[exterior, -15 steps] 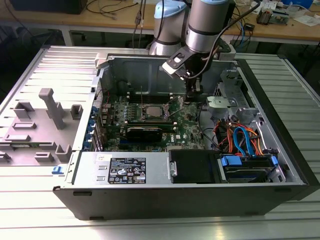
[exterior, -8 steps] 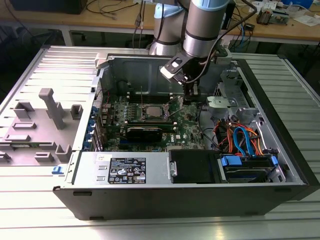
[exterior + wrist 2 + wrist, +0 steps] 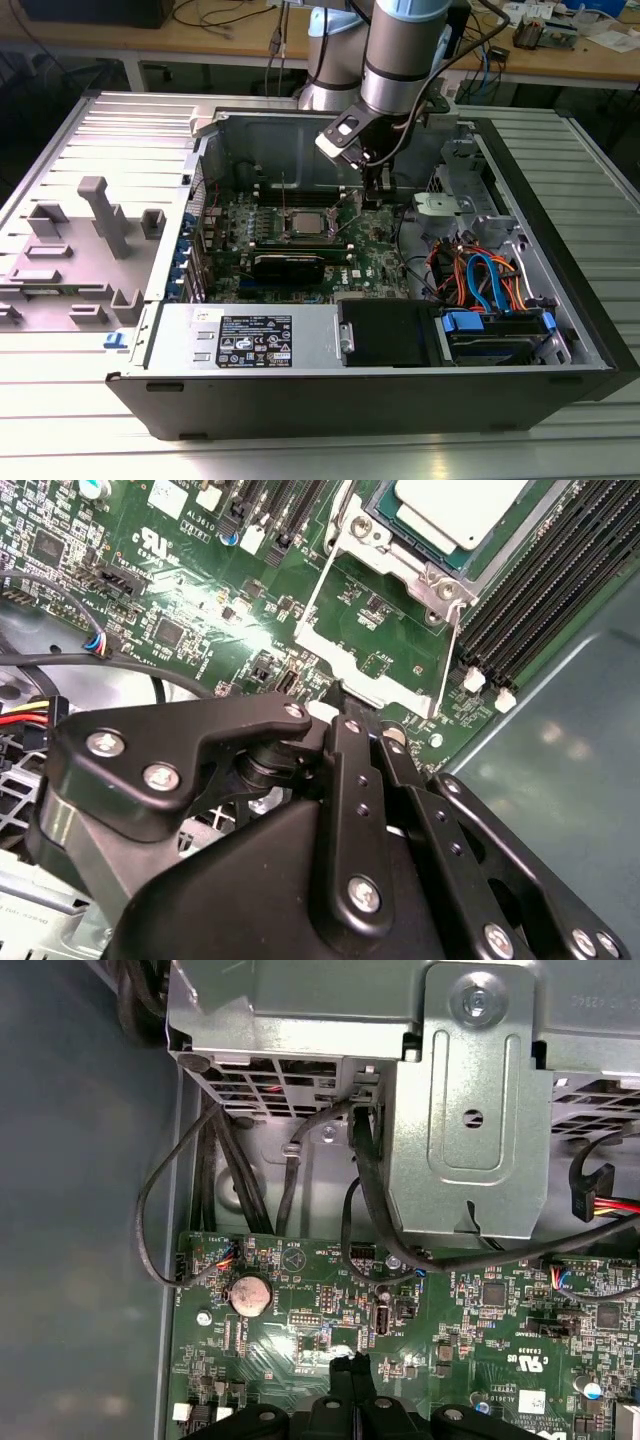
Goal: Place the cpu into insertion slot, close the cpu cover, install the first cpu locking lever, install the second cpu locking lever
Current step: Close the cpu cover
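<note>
The cpu point(image 3: 455, 505) lies flat in the insertion slot point(image 3: 445, 585), its silver-grey top showing; in the exterior view the cpu point(image 3: 306, 222) sits mid-board. The cpu cover point(image 3: 318, 640), a thin shiny frame, is swung open beside the slot with green board visible through its window. A thin wire lever point(image 3: 455, 650) runs along the cover's side. My gripper point(image 3: 340, 702) hovers just past the cover's free edge with its black fingers shut together and nothing between them. Its fingertips point(image 3: 350, 1365) hang low over the green board. The gripper point(image 3: 375, 192) is toward the exterior view's right of the slot.
A grey drive cage point(image 3: 470, 1110) with black cables point(image 3: 355, 1190) stands close beyond the fingertips. Long black memory slots point(image 3: 545, 575) flank the socket. A coin battery point(image 3: 250, 1295) sits on the board. The case wall point(image 3: 300, 130) rises behind, and coloured cables point(image 3: 480, 280) fill the exterior view's right.
</note>
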`<state>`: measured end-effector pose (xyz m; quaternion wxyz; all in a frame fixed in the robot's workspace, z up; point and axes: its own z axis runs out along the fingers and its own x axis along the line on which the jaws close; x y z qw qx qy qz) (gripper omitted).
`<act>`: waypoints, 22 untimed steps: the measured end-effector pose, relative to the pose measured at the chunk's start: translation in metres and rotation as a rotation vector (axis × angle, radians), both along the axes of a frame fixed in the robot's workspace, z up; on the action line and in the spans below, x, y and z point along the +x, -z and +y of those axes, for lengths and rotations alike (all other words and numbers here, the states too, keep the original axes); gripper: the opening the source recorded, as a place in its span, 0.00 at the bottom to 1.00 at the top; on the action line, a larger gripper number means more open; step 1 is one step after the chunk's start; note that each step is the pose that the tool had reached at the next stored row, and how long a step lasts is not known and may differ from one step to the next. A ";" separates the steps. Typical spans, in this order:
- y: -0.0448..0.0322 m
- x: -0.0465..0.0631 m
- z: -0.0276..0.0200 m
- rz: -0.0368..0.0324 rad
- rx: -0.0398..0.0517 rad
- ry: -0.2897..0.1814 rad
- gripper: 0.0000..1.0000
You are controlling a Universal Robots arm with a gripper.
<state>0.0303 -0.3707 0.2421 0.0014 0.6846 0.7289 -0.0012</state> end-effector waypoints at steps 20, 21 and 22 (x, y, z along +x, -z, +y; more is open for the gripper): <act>0.0005 -0.015 0.0000 0.0000 0.0001 0.000 0.11; 0.0005 -0.016 0.0000 0.0000 0.0001 0.000 0.11; 0.0006 -0.018 0.0000 0.0000 0.0001 0.000 0.11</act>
